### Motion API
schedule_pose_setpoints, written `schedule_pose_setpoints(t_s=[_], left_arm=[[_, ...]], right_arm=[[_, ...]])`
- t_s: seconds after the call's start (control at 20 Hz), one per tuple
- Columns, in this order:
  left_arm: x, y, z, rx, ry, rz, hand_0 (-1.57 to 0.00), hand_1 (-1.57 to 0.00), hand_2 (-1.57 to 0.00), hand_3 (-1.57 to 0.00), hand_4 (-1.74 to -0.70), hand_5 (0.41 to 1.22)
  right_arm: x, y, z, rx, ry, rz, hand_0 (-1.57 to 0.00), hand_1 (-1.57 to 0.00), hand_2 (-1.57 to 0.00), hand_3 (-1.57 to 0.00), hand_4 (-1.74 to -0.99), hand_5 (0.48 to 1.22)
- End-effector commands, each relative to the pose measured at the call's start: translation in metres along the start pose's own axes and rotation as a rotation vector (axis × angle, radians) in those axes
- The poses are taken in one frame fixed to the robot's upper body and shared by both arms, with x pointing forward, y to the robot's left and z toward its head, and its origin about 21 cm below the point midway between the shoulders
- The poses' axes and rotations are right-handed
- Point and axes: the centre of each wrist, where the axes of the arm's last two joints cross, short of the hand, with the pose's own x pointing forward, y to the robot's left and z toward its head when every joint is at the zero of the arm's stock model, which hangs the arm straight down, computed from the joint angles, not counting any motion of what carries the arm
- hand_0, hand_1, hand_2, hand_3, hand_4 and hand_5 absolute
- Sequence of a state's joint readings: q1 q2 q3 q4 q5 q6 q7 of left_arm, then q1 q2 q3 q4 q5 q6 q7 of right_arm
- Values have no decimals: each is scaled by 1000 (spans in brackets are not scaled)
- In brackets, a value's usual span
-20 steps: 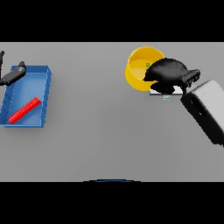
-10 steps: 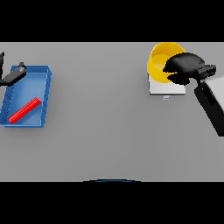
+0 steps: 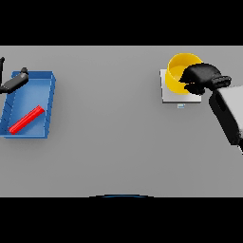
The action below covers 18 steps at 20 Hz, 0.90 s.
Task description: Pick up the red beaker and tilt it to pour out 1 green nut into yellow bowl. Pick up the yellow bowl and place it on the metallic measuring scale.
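Plain grey counter
The counter [image 3: 114,142] fills the whole view, evenly lit, smooth and uniform; no walls or floor show.

The table [image 3: 114,142] is a plain mid grey with no pattern. At the upper right, the bowl [image 3: 178,71] is bright yellow, a shade deeper inside. The scale [image 3: 173,95] beneath it is pale silvery grey. The right hand [image 3: 201,78] is black, on a white and grey arm [image 3: 230,116]. At the left, the tray [image 3: 28,107] is blue and holds a plain red beaker [image 3: 26,119]. The left hand [image 3: 14,81] at the left edge is dark.
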<state>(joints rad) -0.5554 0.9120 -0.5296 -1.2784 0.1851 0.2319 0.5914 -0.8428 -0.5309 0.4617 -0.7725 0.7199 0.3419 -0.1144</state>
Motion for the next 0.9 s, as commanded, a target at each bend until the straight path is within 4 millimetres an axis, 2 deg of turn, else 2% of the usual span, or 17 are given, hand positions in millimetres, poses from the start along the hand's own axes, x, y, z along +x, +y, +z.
schedule_pose_setpoints(t_s=[0.0, 0.2, 0.3, 0.35, 0.4, 0.5, 0.6, 0.7, 0.8, 0.85], left_arm=[[0, 0, 1, 2, -6, 1, 1, 1, 1, 1, -796, 729], [-1, 2, -1, 4, -3, 0, 1, 1, 1, 1, -806, 734], [0, 0, -1, 5, -9, -6, 1, 1, 1, 1, -811, 740], [2, -3, -2, 2, 0, -2, 1, 1, 1, 1, -813, 745], [2, -3, -3, -6, 1, -2, 1, 1, 1, 1, -812, 745], [0, -4, -5, -2, 10, -1, 1, 1, 1, 1, -815, 744], [3, -2, -8, 4, 10, -3, 1, 1, 1, 1, -809, 742], [1, 1, -7, -1, 3, -13, 1, 1, 1, 1, -806, 738], [1, -4, -7, -7, 0, -7, 1, 1, 1, 1, -810, 739], [-2, -4, -8, -8, 4, -1, 1, 1, 1, 1, -811, 737]], right_arm=[[-3, 2, 1, -1, -1, -1, -1571, -1499, -1565, -1500, -1727, 1221], [-5, 6, -7, -2, 12, -24, -1548, -1420, -1568, -1481, -1721, 1221], [-5, 7, -9, 21, 11, -37, -1536, -1411, -1569, -1165, -1728, 1221], [-9, 5, -8, 23, 5, -50, -1543, -1443, -1496, -1022, -1659, 1221], [-8, 6, -8, 32, 24, -57, -1525, -1350, -1348, -907, -1596, 1134], [-9, 4, -9, 40, 19, -69, -975, -866, -954, -762, -1504, 983], [-4, 7, -13, 60, 17, -70, -624, -554, -694, -670, -1444, 887], [-7, 3, -13, 63, 12, -70, -399, -354, -518, -604, -1410, 821], [-11, 7, -12, 76, 12, -62, -255, -226, -390, -541, -1385, 780], [-14, 1, -11, 73, 8, -51, -204, -181, -336, -507, -1372, 766]])
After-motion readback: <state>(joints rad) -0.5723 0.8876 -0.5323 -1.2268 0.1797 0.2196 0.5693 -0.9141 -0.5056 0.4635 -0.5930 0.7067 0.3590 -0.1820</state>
